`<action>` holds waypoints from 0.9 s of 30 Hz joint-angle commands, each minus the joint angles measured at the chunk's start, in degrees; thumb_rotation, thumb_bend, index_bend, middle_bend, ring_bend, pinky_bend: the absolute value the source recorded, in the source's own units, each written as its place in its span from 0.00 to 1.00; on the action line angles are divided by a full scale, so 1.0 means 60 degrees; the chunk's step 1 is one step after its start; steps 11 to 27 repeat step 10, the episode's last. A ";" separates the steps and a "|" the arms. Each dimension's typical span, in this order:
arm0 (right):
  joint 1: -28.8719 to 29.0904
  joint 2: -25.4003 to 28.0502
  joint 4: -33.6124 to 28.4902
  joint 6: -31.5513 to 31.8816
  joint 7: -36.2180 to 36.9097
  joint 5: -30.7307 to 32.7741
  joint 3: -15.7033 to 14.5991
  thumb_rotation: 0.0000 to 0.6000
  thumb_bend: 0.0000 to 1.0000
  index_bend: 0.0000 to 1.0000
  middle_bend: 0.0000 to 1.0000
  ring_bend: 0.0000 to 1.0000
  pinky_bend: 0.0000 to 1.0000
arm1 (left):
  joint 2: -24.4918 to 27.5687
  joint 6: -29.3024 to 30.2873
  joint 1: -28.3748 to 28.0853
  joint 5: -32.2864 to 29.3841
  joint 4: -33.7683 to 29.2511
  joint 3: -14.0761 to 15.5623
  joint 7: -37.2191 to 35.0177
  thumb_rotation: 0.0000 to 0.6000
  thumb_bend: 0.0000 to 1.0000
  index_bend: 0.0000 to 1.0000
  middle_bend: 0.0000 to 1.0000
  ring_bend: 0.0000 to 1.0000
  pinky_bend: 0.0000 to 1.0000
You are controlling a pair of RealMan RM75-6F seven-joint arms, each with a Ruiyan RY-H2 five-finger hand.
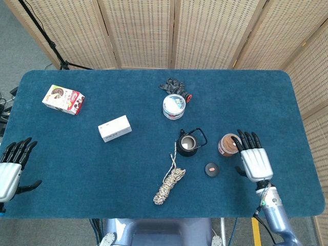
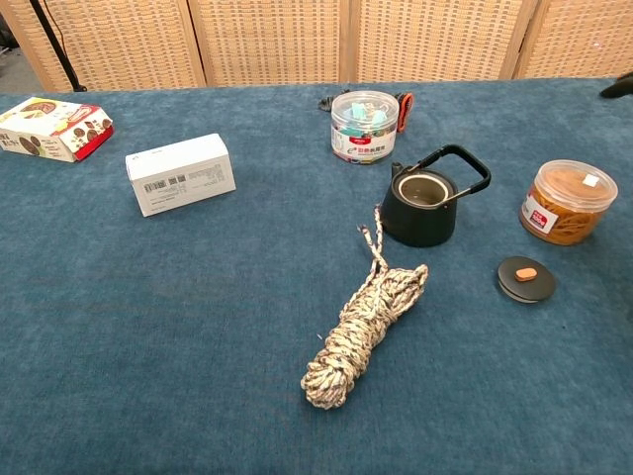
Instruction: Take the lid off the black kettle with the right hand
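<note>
The black kettle (image 1: 187,143) (image 2: 420,206) stands near the table's middle with its top uncovered and its handle tipped to the right. Its lid (image 1: 211,169) (image 2: 525,278), a dark disc with an orange knob, lies flat on the cloth in front and to the right of the kettle. My right hand (image 1: 254,161) hovers further right, fingers spread, holding nothing; the chest view shows only a dark fingertip at its right edge. My left hand (image 1: 11,167) is open at the table's near left edge.
An amber jar (image 1: 227,144) (image 2: 568,202) stands just right of the kettle, beside my right hand. A coiled rope (image 1: 169,185) (image 2: 366,329) lies in front of the kettle. Also here: a clip tub (image 1: 173,106), a white box (image 1: 115,128), a snack box (image 1: 63,99).
</note>
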 commanded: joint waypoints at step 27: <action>-0.1921 0.0142 0.1910 0.1860 0.1559 -0.1734 -0.0764 1.00 0.05 0.00 0.00 0.00 0.00 | -0.0311 -0.0321 -0.0075 -0.0461 0.0274 -0.0037 0.0325 1.00 0.08 0.00 0.00 0.00 0.00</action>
